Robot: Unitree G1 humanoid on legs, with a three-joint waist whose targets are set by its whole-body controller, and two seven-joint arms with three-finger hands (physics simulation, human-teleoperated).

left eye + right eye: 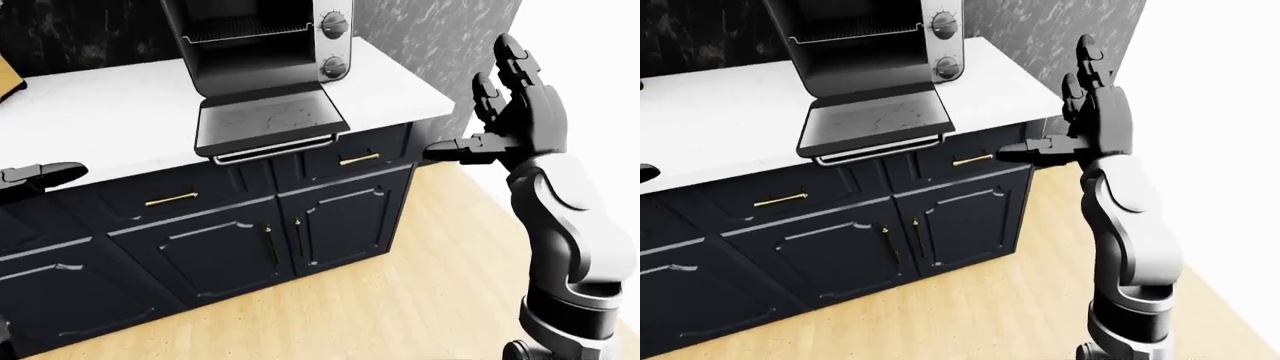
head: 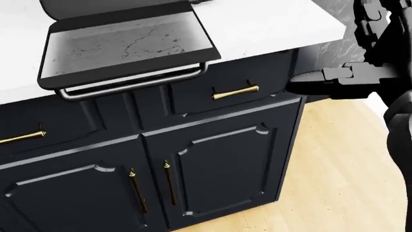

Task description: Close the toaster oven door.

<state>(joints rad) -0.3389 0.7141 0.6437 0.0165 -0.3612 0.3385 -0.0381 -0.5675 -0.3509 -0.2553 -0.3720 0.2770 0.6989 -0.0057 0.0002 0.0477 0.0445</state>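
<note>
The right hand (image 1: 1080, 112) stands raised with fingers spread, empty, to the right of the counter's corner, well apart from the toaster oven (image 1: 265, 37). The oven sits on the white counter (image 1: 100, 112), its door (image 1: 268, 118) hanging flat open, the handle (image 2: 135, 83) jutting over dark cabinets (image 1: 340, 217). The left hand (image 1: 40, 176) shows only as a dark tip at the left edge of the left-eye view; its grip cannot be judged.

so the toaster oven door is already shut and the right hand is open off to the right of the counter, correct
Not quite: the toaster oven door is open, folded down flat over the counter edge, its handle bar above the drawers, as the left-eye view shows. The rest holds: the right hand is open, off the counter's right end.
</note>
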